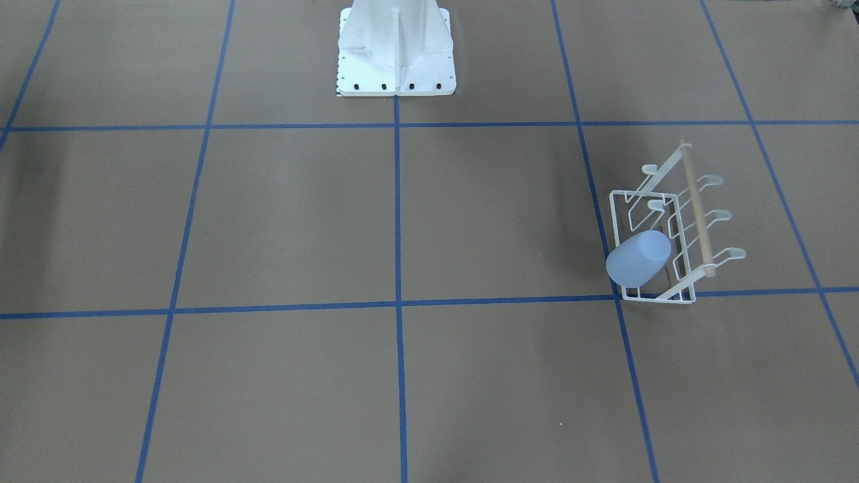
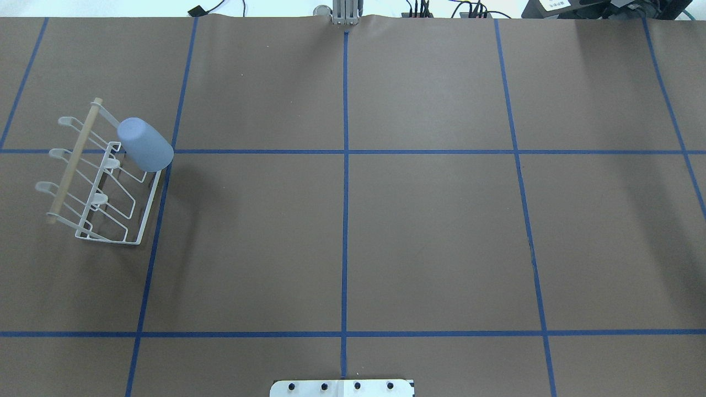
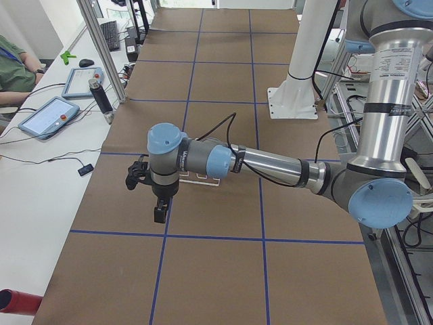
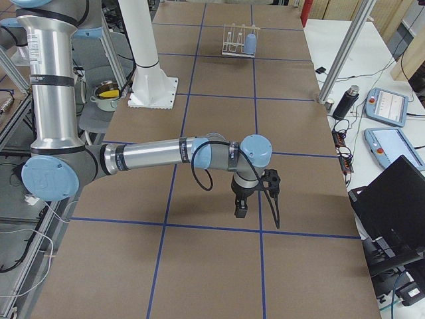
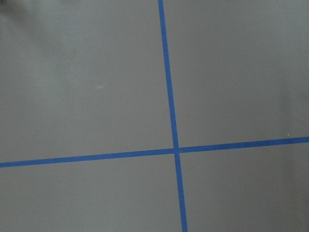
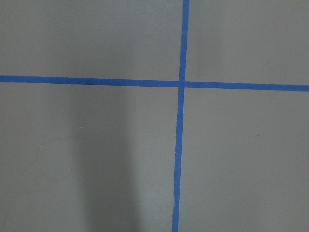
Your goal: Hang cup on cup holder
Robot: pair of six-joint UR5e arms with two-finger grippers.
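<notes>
Cup: pale blue tumbler, upper left of the overhead frame, sitting tilted over an end prong of the cup holder, lifted off the counter.
Cup holder: white wire rack with a wooden rod, upright; the other five prongs are bare.
Left gripper: shows only in a side view; I cannot tell how its jaws stand.
Right gripper: well apart from the rack; I cannot read its jaws either.
Wrist views: only brown counter and blue tape lines.
Progress: I judge the hang done, since the prong alone carries the cup. Left to do: nothing I can see beyond checking it sits steady.
</notes>
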